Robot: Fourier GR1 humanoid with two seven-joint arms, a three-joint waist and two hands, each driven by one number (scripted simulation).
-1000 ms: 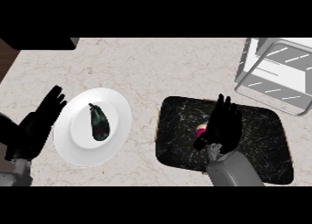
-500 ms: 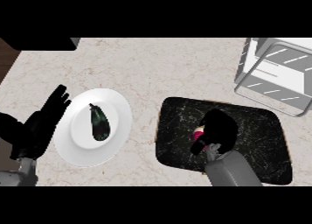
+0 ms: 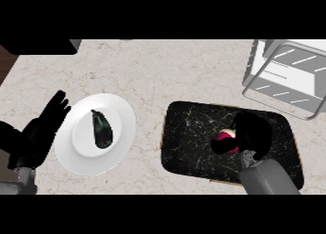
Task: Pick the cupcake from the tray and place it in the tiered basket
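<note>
Since 1 second ago the right hand (image 3: 249, 135) has changed from straight fingers poised over the dark marbled rectangular tray (image 3: 192, 137) to fingers curled down around the small pink-topped cupcake (image 3: 225, 135). That reads as the grasp being closed, so the pick step looks nearly complete and the lift should come next.

The cupcake sits on the tray at centre right of the frame, its cream and pink parts showing at the left edge of the black hand, which covers the rest of it. The fingers are wrapped round it. It has not visibly left the tray surface, though the hand hides the contact.

The white wire tiered basket (image 3: 290, 73) stands in the upper right of the frame, apart from the tray, up and to the right of the hand; that is where the cupcake must travel.

The left hand (image 3: 40, 132) rests open, fingers up, at the left edge beside a round white plate (image 3: 121, 123) carrying a dark elongated aubergine (image 3: 101, 130).
</note>
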